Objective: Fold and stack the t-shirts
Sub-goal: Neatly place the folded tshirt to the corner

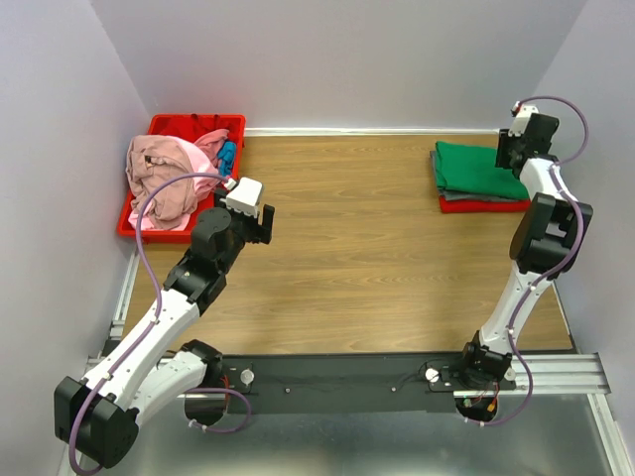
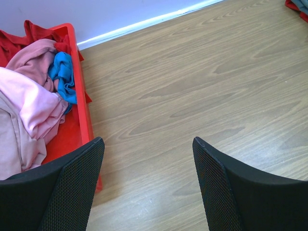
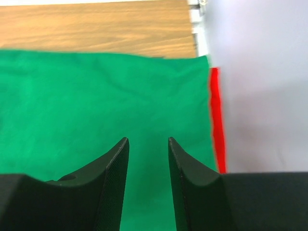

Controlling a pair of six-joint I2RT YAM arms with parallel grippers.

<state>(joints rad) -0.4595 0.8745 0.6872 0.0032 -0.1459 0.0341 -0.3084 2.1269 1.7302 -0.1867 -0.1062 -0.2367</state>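
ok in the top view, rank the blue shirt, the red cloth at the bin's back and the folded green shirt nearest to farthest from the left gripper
1. blue shirt, in the red bin, just beyond the left gripper
2. red cloth, at the bin's far end
3. green shirt, folded, far across on the right side

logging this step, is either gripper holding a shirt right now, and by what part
Nothing is held. The left gripper is open over the table; the right gripper is open above the folded green t-shirt.

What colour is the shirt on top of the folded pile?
Bright green; the top shirt shows best in the right wrist view.
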